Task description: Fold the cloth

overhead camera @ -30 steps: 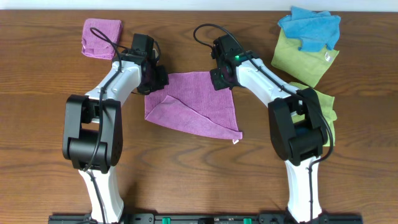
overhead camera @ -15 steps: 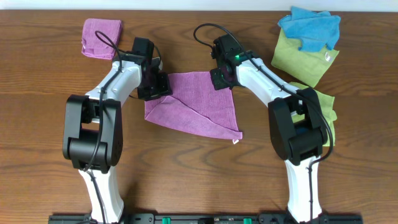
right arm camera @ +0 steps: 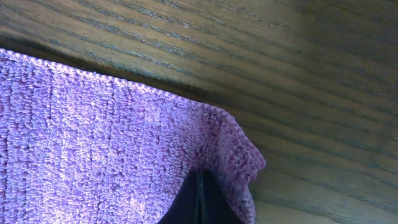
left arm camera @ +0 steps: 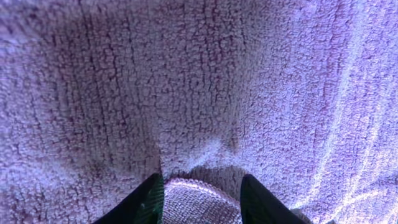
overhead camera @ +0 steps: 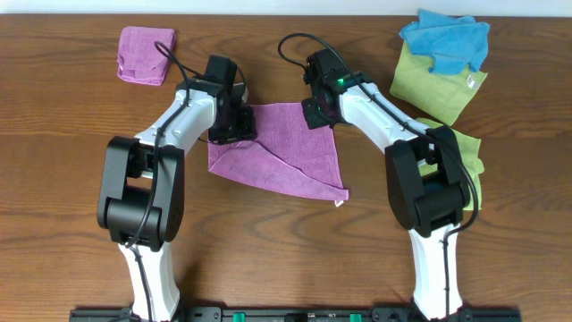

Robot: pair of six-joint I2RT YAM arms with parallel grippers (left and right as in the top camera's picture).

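We see the cloth (overhead camera: 284, 148) flat on the table (overhead camera: 268, 241), between both arms. Right gripper (overhead camera: 320, 113) jaws clench its far corner; left gripper (overhead camera: 234, 125) jaws stand parted astride a raised fold.

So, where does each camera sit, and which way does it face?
Overhead: above the table, looking down; shows the left arm, the right arm and the purple cloth between.
Left wrist: on the left arm, looking down at the cloth; the left gripper shows at the bottom, parted, cloth edge between.
Right wrist: on the right arm, facing the cloth's corner and table; the right gripper is shut on that corner.
Shared: all see the cloth.
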